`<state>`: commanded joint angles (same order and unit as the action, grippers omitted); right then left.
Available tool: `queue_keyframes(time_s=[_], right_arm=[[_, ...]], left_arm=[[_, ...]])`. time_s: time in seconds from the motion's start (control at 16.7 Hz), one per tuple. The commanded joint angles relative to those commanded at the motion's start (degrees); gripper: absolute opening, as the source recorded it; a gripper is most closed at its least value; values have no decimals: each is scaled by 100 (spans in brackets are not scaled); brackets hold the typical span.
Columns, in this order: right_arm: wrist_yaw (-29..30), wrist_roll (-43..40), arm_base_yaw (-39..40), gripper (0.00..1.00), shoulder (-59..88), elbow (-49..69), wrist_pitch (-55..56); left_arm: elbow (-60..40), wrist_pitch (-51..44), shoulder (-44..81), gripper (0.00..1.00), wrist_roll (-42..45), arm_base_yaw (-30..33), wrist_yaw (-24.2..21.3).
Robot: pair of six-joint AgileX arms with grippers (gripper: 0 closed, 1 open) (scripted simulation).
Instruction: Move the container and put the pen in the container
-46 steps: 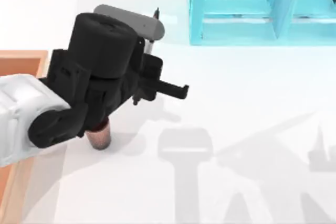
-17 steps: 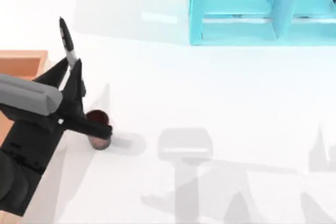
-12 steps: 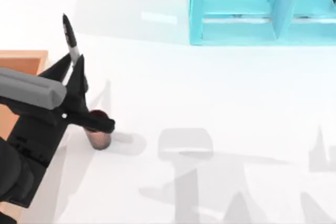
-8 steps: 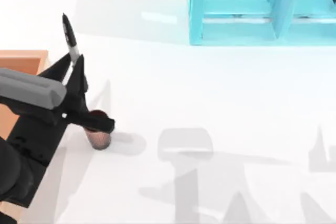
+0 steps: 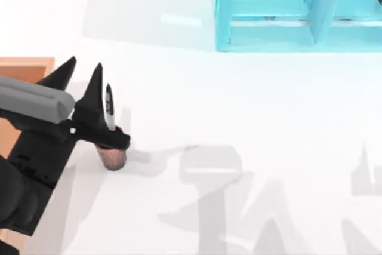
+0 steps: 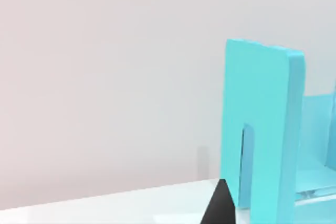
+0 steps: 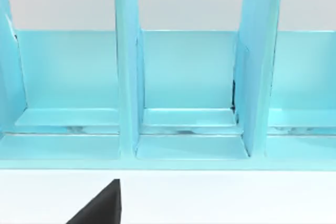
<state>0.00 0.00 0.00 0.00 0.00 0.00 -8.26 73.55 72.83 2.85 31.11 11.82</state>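
The container, a small reddish-brown speckled cup, stands at the table's left, its rim partly hidden behind my left gripper's black body. The pen, slim with a grey-white barrel and black ends, stands nearly upright just above the container, its lower end hidden where it meets the cup. My left gripper is open, its fingers spread and pointing toward the far side, with the pen free beside the right-hand one. One finger rises into the left wrist view. My right gripper faces the shelf.
A turquoise shelf with upright dividers stands at the back right, seen close as shelf and side-on as shelf. An orange-wood tray lies at the left edge under my left arm. Arm shadows cross the white table.
The pen was clamped between my left gripper's fingers, pointing up past them. Now the fingers have spread and the pen has dropped down and to the right, onto the container.
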Motion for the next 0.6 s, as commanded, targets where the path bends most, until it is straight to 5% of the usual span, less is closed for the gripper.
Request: queue_keyframes(time_s=[0.24,0.6], right_arm=[[0,0,0,100,0,0,0],[0,0,0,100,0,0,0]], left_arm=[[0,0,0,98,0,0,0],[0,0,0,100,0,0,0]])
